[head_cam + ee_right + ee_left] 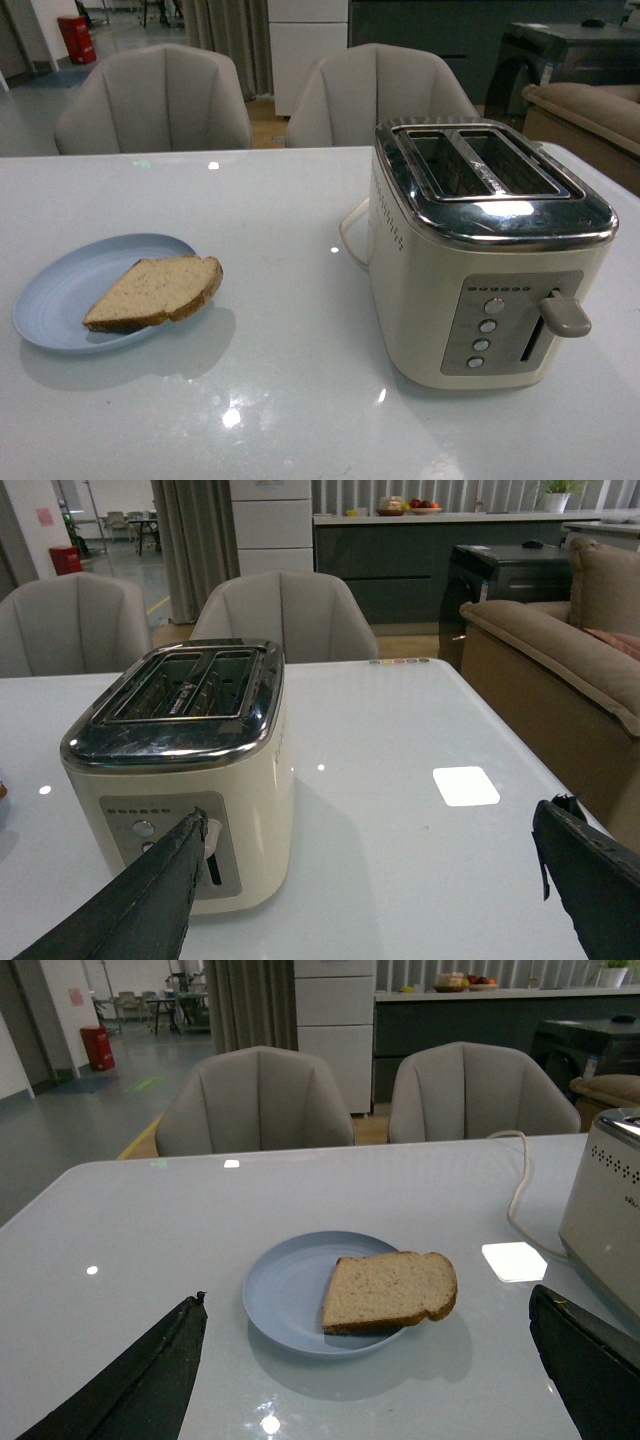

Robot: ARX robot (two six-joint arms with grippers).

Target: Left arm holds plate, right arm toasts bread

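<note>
Front view: the bread (155,292) lies on the plate (55,300) near the tabletop's (290,230) left edge, so I judge that no step has begun. The toaster (480,290) stands by the right edge.

Left wrist view: the left claw (367,1298) is spread wide and empty, short of the plate. Next it must take the rim.

Right wrist view: the right claw (370,815) is wide and empty, clear of the toaster.

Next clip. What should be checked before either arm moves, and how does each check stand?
1. The bread lies on the plate, overhanging its rim: ok.
2. The toaster slots are empty: ok.
3. The toaster lever is up: ok.
4. The left fingers are open, holding nothing: ok.
5. The right fingers are open, holding nothing: ok.
6. The toaster cord is plugged in: cannot tell.
</note>
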